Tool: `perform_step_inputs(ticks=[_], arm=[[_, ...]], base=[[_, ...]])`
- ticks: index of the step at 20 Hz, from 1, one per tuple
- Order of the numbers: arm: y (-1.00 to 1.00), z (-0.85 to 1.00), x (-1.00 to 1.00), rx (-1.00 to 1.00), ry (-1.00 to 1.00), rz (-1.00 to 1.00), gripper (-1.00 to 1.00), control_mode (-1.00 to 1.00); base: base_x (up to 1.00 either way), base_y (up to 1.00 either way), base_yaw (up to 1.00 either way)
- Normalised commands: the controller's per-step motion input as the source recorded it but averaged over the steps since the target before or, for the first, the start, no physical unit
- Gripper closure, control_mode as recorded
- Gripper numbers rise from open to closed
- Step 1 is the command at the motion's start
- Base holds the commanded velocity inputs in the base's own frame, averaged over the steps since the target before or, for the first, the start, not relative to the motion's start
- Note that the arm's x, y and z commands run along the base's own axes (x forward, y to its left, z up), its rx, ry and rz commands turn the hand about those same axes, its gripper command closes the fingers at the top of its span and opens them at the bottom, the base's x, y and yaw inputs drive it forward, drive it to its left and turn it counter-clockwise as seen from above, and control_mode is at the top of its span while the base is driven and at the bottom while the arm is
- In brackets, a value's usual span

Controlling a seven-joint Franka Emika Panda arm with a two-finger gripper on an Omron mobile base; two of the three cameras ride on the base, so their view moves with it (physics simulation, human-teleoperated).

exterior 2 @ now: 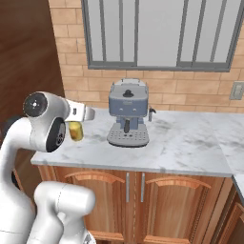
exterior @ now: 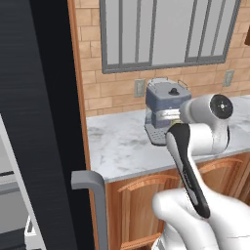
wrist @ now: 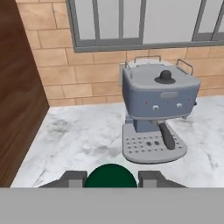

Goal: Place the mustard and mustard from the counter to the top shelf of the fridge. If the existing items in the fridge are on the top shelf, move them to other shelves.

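As I read the hand view:
Claw [wrist: 110, 180]: clamped on amber mustard bottle [exterior 2: 75, 130], its dark cap between fingers [wrist: 72, 178].
Worktop [wrist: 83, 140]: carries grey espresso machine [wrist: 158, 114].

I see open counter [wrist: 74, 140] left of and in front of the coffee machine [wrist: 157, 113]; a brown wooden panel [wrist: 19, 92] bounds the far left.

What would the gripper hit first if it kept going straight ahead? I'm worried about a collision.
Probably the espresso machine, slightly right of centre; depth is unclear. The gripper already straddles a dark-capped mustard bottle.
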Motion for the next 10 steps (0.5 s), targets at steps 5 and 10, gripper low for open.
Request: perform_step_inputs(ticks=[5,10], arm=[[-0.04,0.59,-1.0,0.0,0.0,-0.01,1.0,-1.0],[-0.24,0.08,-1.0,0.0,-0.02,0.0,1.0,-1.0]], base=[[0.0,0.0,0.0],[0.0,0.0,0.0]])
